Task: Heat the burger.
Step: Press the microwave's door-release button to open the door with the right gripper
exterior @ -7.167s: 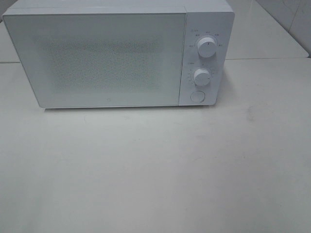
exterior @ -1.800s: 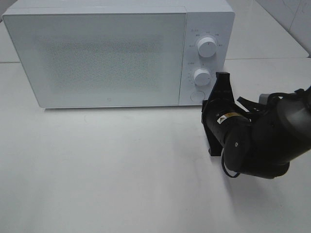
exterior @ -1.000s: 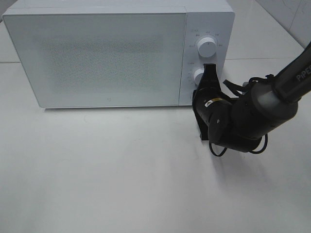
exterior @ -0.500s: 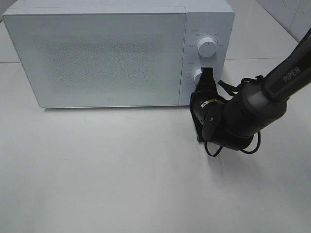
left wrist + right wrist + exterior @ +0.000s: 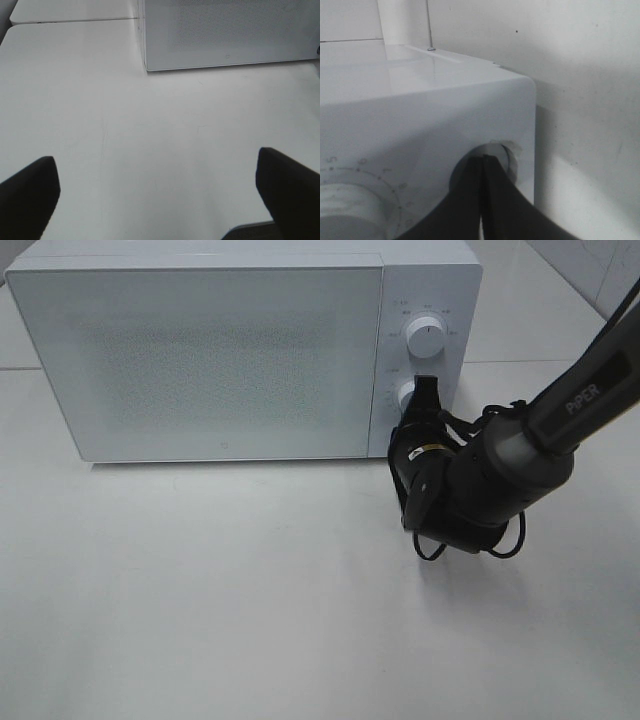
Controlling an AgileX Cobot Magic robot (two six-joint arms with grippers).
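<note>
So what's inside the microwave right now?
Cannot be seen: the microwave is closed and its speckled door hides the cavity. No burger shows anywhere. The shut right end effector sits at its round button.

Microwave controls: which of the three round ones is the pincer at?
The flat bottom button, under the lower dial; the shut right pincer meets it.

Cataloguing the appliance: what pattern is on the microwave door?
Fine grey dot speckle across the boxy white microwave's door; clearest in exterior high view.

White microwave (image 5: 200, 350) on white worktop (image 5: 250, 600), door closed. Upper dial (image 5: 427, 337) and lower dial (image 5: 404, 396) on its right panel.
</note>
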